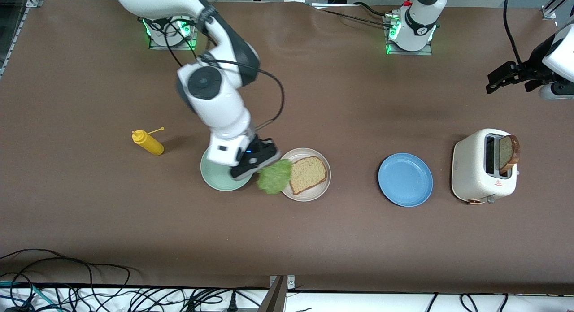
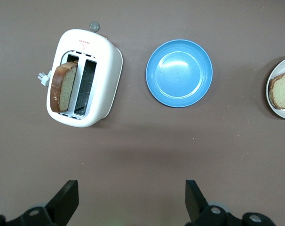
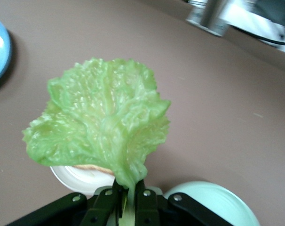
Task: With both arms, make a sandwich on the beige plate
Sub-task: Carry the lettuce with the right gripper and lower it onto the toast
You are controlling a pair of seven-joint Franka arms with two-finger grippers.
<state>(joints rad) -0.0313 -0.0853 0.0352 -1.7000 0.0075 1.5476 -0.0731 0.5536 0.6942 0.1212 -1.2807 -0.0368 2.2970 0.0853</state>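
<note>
One bread slice [image 1: 307, 173] lies on the beige plate [image 1: 323, 186]; the right gripper [image 1: 258, 165] pinches the lettuce [image 1: 274, 176] over its rim, not yet laid. Second slice [image 1: 508, 153] waits in the toaster [image 1: 471, 177]; the left gripper [image 2: 130, 200] hangs apart-fingered above the table near the toaster.

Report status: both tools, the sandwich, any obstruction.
Right tool shut on lettuce, over beige plate rim. Left tool open, waiting. One slice plated, second in toaster. Nothing blocking.

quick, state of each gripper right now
left gripper: open, holding nothing, up over bare table near the toaster.
right gripper: closed on the lettuce leaf, at the beige plate.
</note>
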